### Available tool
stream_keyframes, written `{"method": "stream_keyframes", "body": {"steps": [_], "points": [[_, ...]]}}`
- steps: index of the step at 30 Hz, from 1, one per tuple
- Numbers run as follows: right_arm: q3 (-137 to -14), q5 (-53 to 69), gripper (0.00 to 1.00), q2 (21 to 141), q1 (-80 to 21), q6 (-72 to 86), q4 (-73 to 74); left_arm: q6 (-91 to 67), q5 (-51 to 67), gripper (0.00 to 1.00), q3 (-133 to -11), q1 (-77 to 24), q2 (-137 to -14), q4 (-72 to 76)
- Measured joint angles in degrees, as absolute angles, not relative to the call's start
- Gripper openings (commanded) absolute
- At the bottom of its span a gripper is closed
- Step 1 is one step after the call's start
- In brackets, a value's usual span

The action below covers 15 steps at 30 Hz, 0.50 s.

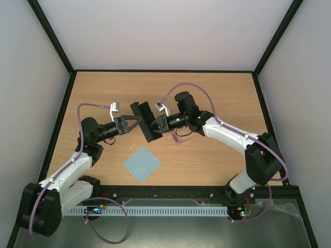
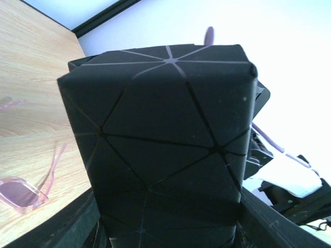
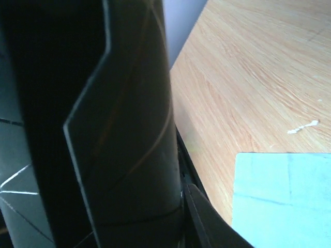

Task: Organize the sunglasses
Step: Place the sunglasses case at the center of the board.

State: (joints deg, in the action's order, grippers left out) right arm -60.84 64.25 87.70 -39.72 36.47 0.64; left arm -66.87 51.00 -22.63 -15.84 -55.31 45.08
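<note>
Left gripper (image 1: 135,124): clamped on the black oblong case (image 1: 145,120), frame centre.
Right gripper (image 1: 155,125): against the case's flap; grip unclear.
Sunglasses (image 1: 181,137): thin translucent pink frame, lying on the wooden table (image 1: 217,93), right of centre.
Risk: opposing pulls could twist the case free.

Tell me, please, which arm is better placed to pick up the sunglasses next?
Right, probably: the sunglasses lie on the table close by the right gripper, while the left gripper holds the black case.
</note>
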Motion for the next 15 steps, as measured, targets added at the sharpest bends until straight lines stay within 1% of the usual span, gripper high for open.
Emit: {"method": "stream_keyframes", "body": {"steps": [2,3,4,5,9,15], "points": [[-61.9,62.3,0.14,88.0,-39.8,34.7,3.3,-66.4,50.7,0.74,-22.6,-15.8,-55.5,44.6],[-63.0,60.7,0.13,88.2,-39.9,33.6,5.3,-65.7,50.3,0.80,-22.6,-15.8,-55.5,43.9],[-64.0,59.1,0.12,88.4,-40.0,32.5,7.4,-65.0,49.9,0.85,-22.7,-15.8,-55.4,43.1],[-65.7,56.4,0.11,88.8,-40.1,31.4,9.8,-63.9,49.4,0.88,-22.8,-15.7,-55.1,41.7],[-73.4,43.5,0.09,91.0,-40.1,27.0,19.6,-57.6,45.6,0.94,-24.8,-15.5,-52.1,29.7],[-85.1,20.1,0.08,96.6,-41.3,22.0,31.7,-48.7,34.2,0.94,-28.5,-13.6,-46.7,10.5]]}}
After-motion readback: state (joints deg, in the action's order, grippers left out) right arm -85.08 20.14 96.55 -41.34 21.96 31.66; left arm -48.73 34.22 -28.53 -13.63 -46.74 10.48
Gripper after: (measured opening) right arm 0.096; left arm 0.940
